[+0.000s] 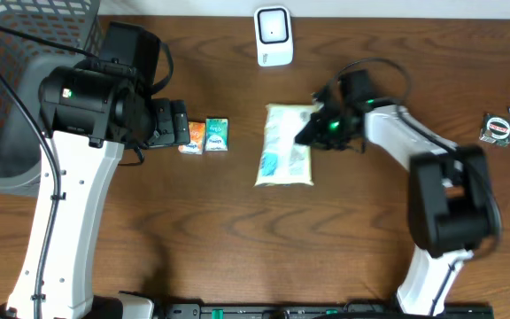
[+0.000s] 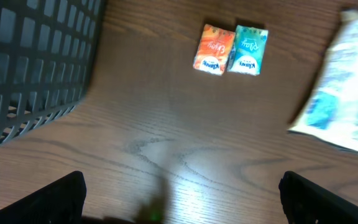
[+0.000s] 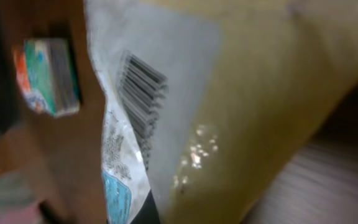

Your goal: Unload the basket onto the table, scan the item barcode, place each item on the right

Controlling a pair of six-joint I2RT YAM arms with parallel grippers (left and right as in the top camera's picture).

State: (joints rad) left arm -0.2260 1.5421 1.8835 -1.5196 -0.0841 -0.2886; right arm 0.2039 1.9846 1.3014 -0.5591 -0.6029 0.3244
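Across the dark wooden surface, a grey plastic mesh basket fills the far left corner. Near the middle lies the white and pale yellow plastic packet, its long axis running near to far, with a blue patch at its near left. The right end effector sits at the packet's far right corner, jaws closed and apparently pinching that edge, so the right arm is plainly the nearer one. The left end effector hangs wide open and holds nothing, off to the left. A white box-shaped scanner stands beyond the packet's far end, so I judge the coming move carries the packet that way. Left of the packet an orange tissue pack and a teal tissue pack rest side by side, touching. The right wrist view shows the packet's black barcode on a white panel of glossy, crinkled film.
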